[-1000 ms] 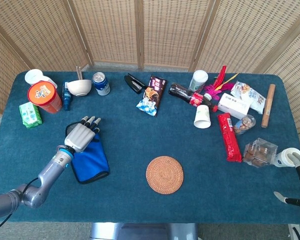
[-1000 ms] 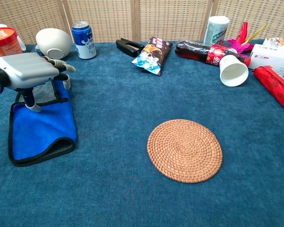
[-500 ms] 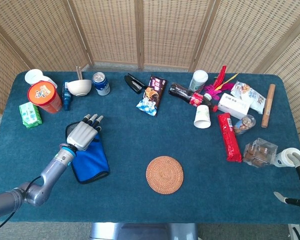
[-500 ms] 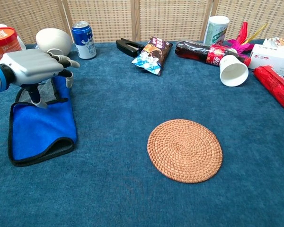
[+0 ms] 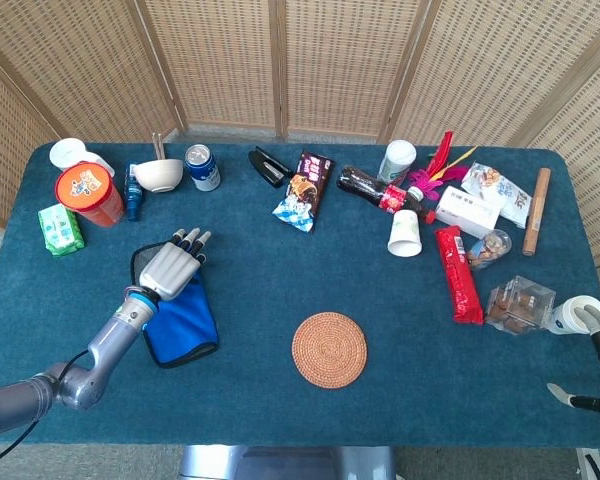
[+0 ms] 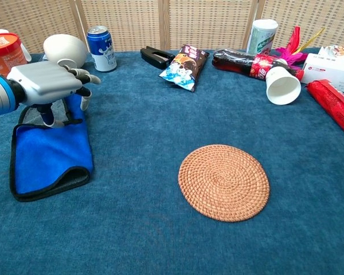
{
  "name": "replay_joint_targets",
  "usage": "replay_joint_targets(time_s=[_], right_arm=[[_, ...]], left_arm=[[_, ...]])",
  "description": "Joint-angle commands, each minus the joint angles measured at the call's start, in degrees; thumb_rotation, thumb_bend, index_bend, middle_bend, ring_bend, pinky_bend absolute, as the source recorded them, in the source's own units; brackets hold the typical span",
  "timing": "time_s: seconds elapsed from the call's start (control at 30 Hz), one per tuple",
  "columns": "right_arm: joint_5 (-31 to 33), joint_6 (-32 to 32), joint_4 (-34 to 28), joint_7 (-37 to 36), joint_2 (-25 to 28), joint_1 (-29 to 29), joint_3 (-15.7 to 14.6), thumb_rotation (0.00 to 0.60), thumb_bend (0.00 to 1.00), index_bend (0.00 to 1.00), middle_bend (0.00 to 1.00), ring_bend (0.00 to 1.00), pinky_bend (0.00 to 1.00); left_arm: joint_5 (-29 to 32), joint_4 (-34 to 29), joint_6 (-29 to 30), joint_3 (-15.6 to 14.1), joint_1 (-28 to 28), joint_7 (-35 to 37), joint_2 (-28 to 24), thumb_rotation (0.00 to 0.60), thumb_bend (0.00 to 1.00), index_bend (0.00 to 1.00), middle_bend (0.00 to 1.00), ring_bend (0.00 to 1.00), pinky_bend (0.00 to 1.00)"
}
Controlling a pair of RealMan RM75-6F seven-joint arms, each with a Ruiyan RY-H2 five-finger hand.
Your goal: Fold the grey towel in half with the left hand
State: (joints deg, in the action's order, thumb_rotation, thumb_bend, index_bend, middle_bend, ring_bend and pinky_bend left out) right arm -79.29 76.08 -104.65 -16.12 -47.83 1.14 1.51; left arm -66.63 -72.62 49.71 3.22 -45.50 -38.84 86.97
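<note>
On the left side of the counter (image 6: pixel 160 240), the towel (image 6: pixel 51 154) lies doubled over: its blue face is up, a rounded fold faces the near edge, and a strip of the grey side shows at the far end under the left hand (image 6: pixel 46 80). That hand hovers palm down above the far end of the towel, its fingers (image 6: pixel 80 74) stretched forward and slightly apart, holding nothing; the thumb hangs toward the cloth, and I cannot tell whether it touches. The right hand (image 5: pixel 585 318) sits at the far right edge, well apart from the towel, and whether it is spread or curled cannot be made out. Judging by how the cloth lies, the fold looks essentially made and the left hand is closing to grasp it. Next, the left hand should close its fingers on the towel's far end.
</note>
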Motion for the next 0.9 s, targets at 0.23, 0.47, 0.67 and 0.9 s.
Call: replay_joint_targets(time_s=[0.23,0.47,0.67,0.9], right_arm=[[0.03,-0.16,0.01,-0.06,0.02,0.09,-0.03,0.600,0.00,0.00,0.00,0.00,0.00],[0.11,-0.20,0.02,-0.21,0.06,0.10,-0.04,0.600,0.00,0.00,0.00,0.00,0.00],[0.06,-0.35,0.07,-0.25,0.04,0.18,-0.07,0.600,0.00,0.00,0.00,0.00,0.00],[-0.25,-0.25,-0.02,-0.75,0.23,0.12,-0.17,0.600,0.00,0.00,0.00,0.00,0.00]], left_arm=[[0.58,0.57,-0.10,-0.07,-0.21,-0.52,0.21,0.600,0.32,0.40,0.00,0.00,0.17],[1.06,0.74,-0.25,-0.42,-0.24,-1.08,0.52,0.600,0.32,0.40,0.00,0.00,0.17],[0.71,0.10,0.17,-0.57,-0.17,-0.83,0.04,0.600,0.33,0.42,0.00,0.00,0.17],[0.69,0.52,0.16,-0.81,-0.24,-1.03,0.42,0.600,0.33,0.48,0.00,0.00,0.18]])
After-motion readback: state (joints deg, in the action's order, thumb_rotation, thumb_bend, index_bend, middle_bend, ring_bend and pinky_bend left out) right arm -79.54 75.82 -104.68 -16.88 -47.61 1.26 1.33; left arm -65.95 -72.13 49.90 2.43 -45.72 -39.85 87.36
